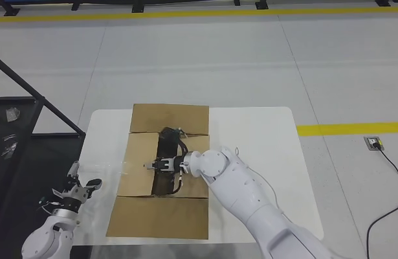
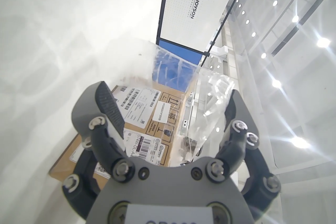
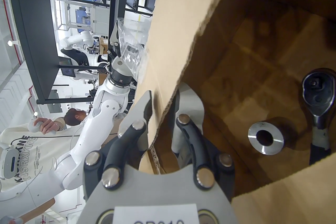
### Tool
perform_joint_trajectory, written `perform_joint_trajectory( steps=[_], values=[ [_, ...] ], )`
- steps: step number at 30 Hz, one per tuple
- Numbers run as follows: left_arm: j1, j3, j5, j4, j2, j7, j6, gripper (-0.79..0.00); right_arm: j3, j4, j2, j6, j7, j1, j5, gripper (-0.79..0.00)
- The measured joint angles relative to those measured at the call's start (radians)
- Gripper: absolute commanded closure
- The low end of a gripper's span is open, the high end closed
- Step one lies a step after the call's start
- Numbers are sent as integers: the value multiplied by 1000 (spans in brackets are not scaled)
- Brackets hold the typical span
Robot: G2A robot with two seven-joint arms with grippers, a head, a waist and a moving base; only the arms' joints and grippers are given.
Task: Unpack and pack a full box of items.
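An open cardboard box (image 1: pixel 166 120) lies with its flaps spread in the middle of the white table (image 1: pixel 263 149). My right gripper (image 1: pixel 158 166) is at the box's opening, opening around the edge of a box flap (image 3: pixel 183 25), one finger on each side of it (image 3: pixel 161 104). Inside the box lie a steel cylinder (image 3: pixel 265 137) and a ratchet wrench (image 3: pixel 317 93). My left gripper (image 1: pixel 82 184) is off the table's left edge, open (image 2: pixel 168 96). A clear plastic bag (image 2: pixel 207 109) rests against one of its fingers (image 2: pixel 232 109). The box's labelled side (image 2: pixel 147 114) is beyond it.
A black metal frame (image 1: pixel 17 129) stands to the left of the table, close to the left arm. The table's right half is bare white surface. A yellow line (image 1: pixel 347 128) runs along the floor to the right.
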Motion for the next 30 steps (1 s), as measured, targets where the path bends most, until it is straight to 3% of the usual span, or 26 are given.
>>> perform_joint_trajectory(
  steps=[9, 15, 19, 24, 30],
  values=[
    [-6, 5, 11, -1, -1, 1, 4, -785, 24, -99, 30, 67, -89, -19, -68, -785],
    [-8, 7, 18, 1, -2, 1, 4, -785, 63, -332, 70, 37, -240, -131, -160, -785],
    [-11, 12, 23, 4, -3, 3, 5, -785, 58, -468, 79, 26, -177, -190, -155, -785],
    [-8, 19, 35, -4, -5, 5, 0, -785, 13, -425, 55, 2, -115, -152, -81, -785],
    [3, 19, 43, -14, -6, 12, -5, -785, -58, -259, -1, -62, -75, -58, 45, -785]
  ],
)
